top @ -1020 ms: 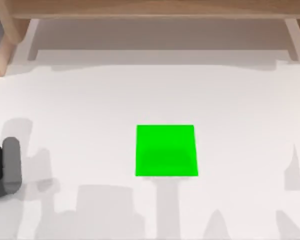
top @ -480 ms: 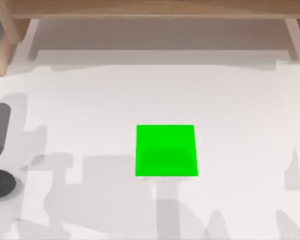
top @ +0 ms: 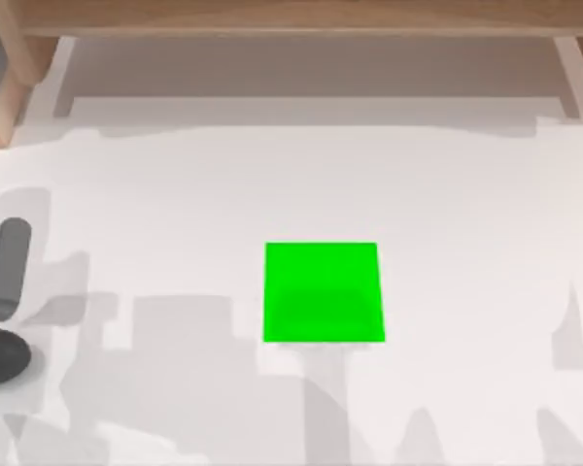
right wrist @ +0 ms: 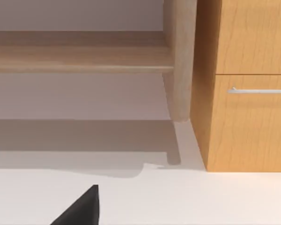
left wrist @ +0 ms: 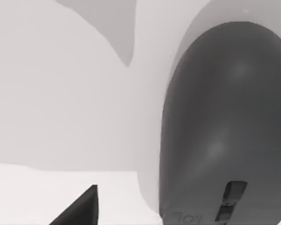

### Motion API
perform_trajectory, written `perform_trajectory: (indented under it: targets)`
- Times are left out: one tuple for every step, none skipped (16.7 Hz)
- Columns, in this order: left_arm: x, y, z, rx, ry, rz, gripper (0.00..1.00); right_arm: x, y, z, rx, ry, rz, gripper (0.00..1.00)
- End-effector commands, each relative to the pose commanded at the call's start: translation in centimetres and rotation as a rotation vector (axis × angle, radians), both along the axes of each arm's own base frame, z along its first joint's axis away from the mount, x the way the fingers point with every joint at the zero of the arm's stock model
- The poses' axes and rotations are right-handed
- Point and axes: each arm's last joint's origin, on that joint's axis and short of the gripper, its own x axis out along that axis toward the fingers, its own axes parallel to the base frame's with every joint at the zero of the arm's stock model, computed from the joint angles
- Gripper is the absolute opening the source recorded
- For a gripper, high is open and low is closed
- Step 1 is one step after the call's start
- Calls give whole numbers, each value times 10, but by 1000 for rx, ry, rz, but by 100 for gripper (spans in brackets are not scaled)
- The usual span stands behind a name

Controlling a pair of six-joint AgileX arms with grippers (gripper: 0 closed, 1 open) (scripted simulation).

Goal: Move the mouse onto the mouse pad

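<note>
The mouse (top: 2,359) is a dark grey oval dome lying on the white table at the far left edge, partly cut off in the top view. It looms large in the left wrist view, mouse (left wrist: 225,126), resting free on the table. My left gripper (top: 8,270) hovers just behind the mouse, its light grey bar showing at the left edge, and it holds nothing. The mouse pad (top: 323,292) is a flat bright green square at the table's centre, well to the right of the mouse. My right gripper (right wrist: 82,206) stays parked facing the wooden furniture.
A wooden shelf unit (top: 301,19) runs along the back of the table. A wooden cabinet with a drawer handle (right wrist: 246,89) stands ahead of the right arm. White tabletop (top: 155,243) lies between the mouse and the pad.
My left gripper moved forward from over the mouse, uncovering it at the left edge, then shifted slightly back and right. The pad has not moved.
</note>
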Motion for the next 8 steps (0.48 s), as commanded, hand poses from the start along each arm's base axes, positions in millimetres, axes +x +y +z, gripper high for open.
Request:
perform_trajectory:
  targets:
    - [1,0,-12,0,-5,0,100,0,0,0,0,0,0,100]
    - [2,0,-24,1,-11,0,100,0,0,0,0,0,0,100]
    - [2,0,-36,1,-14,-1,100,0,0,0,0,0,0,100]
    - [1,1,-47,1,-15,0,100,0,0,0,0,0,0,100]
    - [0,1,-57,1,-12,0,100,0,0,0,0,0,0,100]
    - [-2,1,-64,1,-9,0,100,0,0,0,0,0,0,100]
    - [-3,1,-68,0,-5,0,100,0,0,0,0,0,0,100]
    - [-4,0,-70,0,-4,-1,100,0,0,0,0,0,0,100]
